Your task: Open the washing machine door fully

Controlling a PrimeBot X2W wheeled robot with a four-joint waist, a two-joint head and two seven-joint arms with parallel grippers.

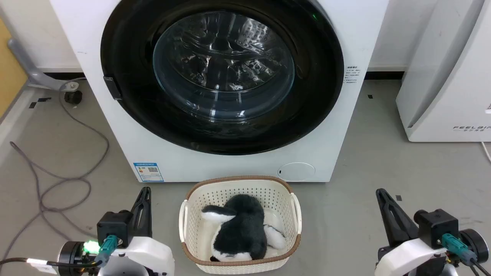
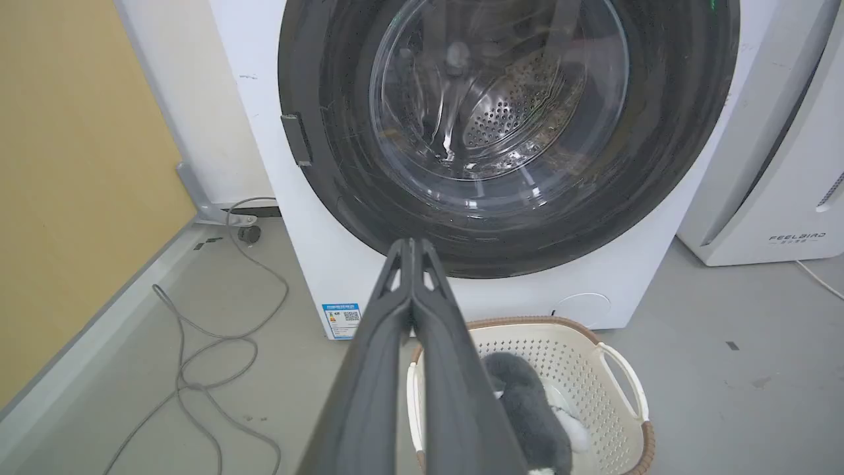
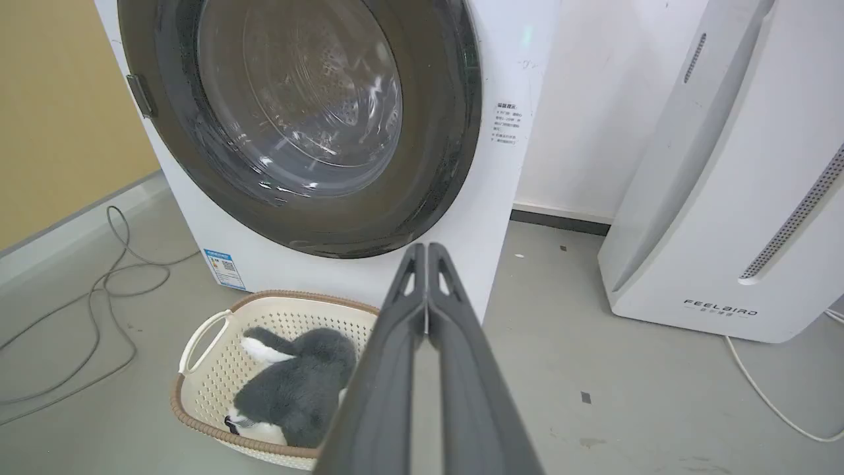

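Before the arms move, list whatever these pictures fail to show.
Washing machine top: cut off by the head view's upper edge.
Blue label print: too small, every view.
Drum contents behind the washing machine door: blurred by glass reflections.
Basket floor: hidden under the plush toy.

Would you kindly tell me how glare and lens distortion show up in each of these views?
Head view: sharp, with white reflections across the washing machine door glass. Left wrist view: softer reflections, the sides of the washing machine splay upward, and the shut left pincer looms large. Right wrist view: the glass looks paler, hazier; the right pincer looms likewise.
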